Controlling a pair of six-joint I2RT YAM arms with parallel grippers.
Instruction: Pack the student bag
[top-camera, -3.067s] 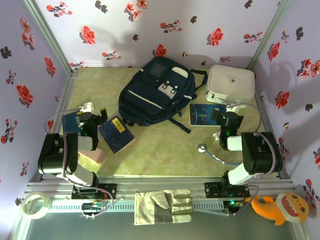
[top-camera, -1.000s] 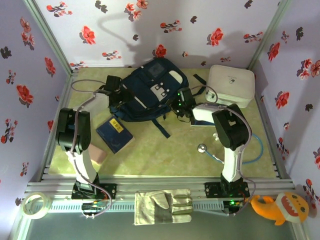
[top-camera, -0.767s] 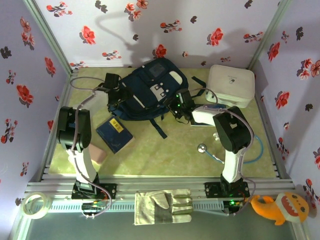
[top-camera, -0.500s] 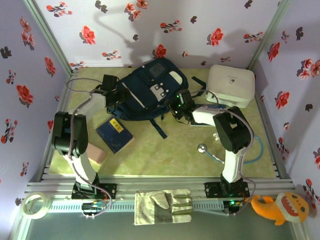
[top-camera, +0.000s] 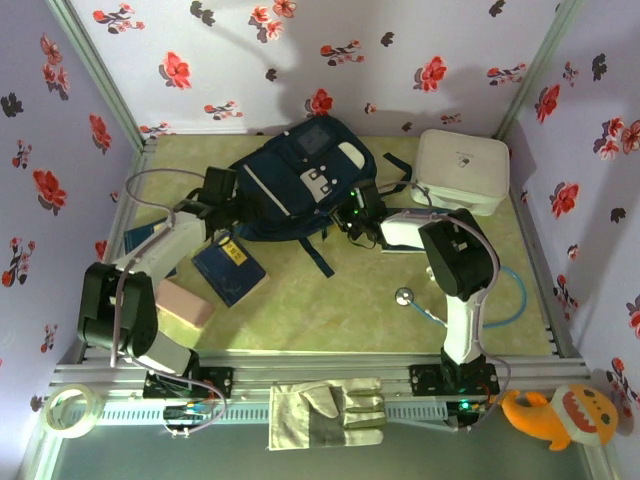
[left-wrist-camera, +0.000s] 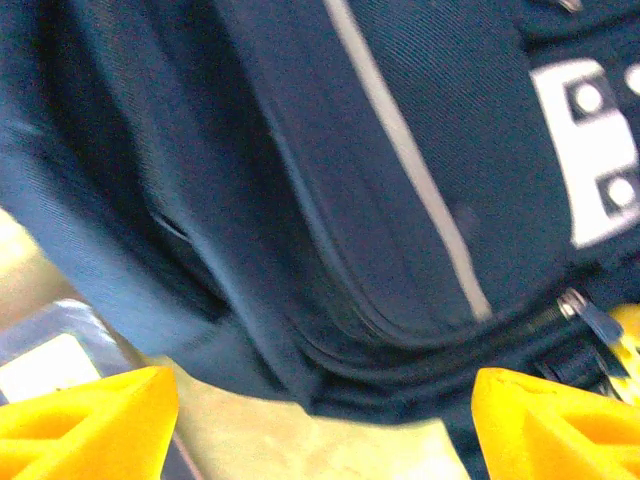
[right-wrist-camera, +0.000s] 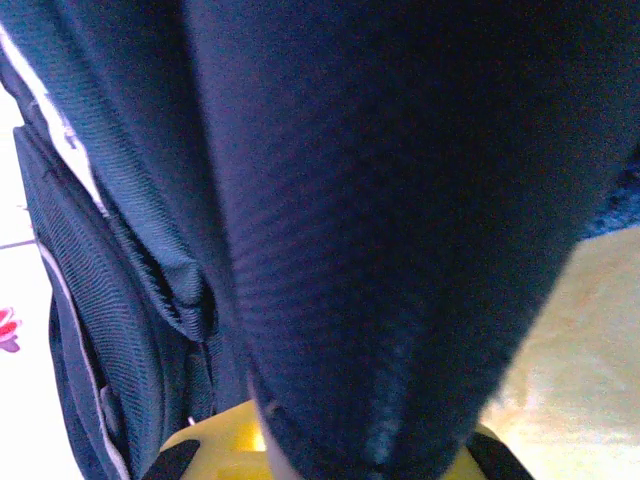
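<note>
1. At the back middle of the table (top-camera: 330, 310), your bag (top-camera: 300, 185) lies flat, front panel up, its top toward the rear wall. A white case (top-camera: 460, 170) sits just beside it on the right. A blue book (top-camera: 232, 268) lies near its lower left corner.
2. Expect the bag to be soft and floppy. It should sag and fold when lifted rather than rise as one piece. It is likely light, its woven cloth is not slippery, and it is in no way fragile.
3. Take it by a seam, a strap or a zip pull, not the flat panel. One pinch can hold the cloth taut while your other arm works the zip.
4. Your right gripper (top-camera: 350, 215) is at the bag's lower right edge with its jaws closed. Its wrist view shows a fold of navy cloth running down between the yellow fingers (right-wrist-camera: 215, 445). It seems pinched on the bag, though that view is too close to show how deep the bite goes.
5. Your left gripper (top-camera: 225, 195) is at the bag's left edge, jaws wide apart and holding nothing. The bag's rounded side lies beyond its fingertips.
6. You cannot tell from here whether the main compartment is unzipped.
7. A zip pull (left-wrist-camera: 590, 318) shows at the right edge of the left wrist view, partly blurred. A second book (top-camera: 405, 235) is half covered by your right arm.
</note>
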